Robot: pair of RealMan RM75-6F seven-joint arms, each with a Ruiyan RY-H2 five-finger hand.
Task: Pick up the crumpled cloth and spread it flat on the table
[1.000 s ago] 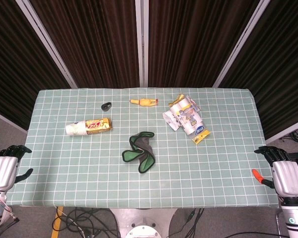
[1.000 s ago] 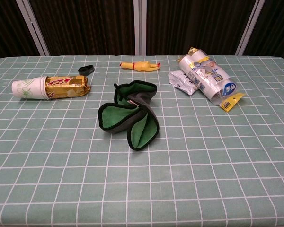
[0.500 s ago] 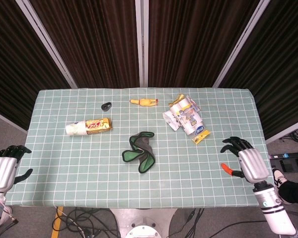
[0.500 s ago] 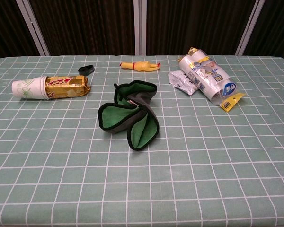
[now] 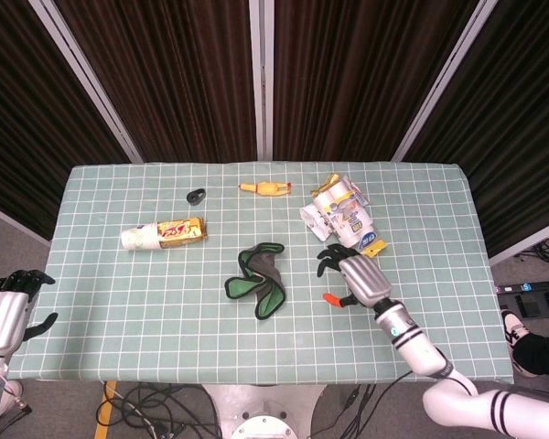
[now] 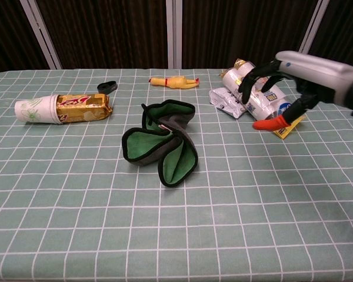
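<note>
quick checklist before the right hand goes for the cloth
1. Right hand holds nothing, fingers apart: ok.
2. Cloth uncovered, nothing lying on it: ok.
3. Bare table between hand and cloth: ok.
4. Hand already touching the cloth: not ok, it hangs to the cloth's right.
5. Left hand out of the way at the table's left edge: ok.
6. Clearance over the plastic package: cannot tell.

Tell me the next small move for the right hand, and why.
Probably carry the right hand on leftward and down toward the cloth. The hand hovers open to the cloth's right, apart from it, and the cloth lies crumpled and untouched on the table.
</note>
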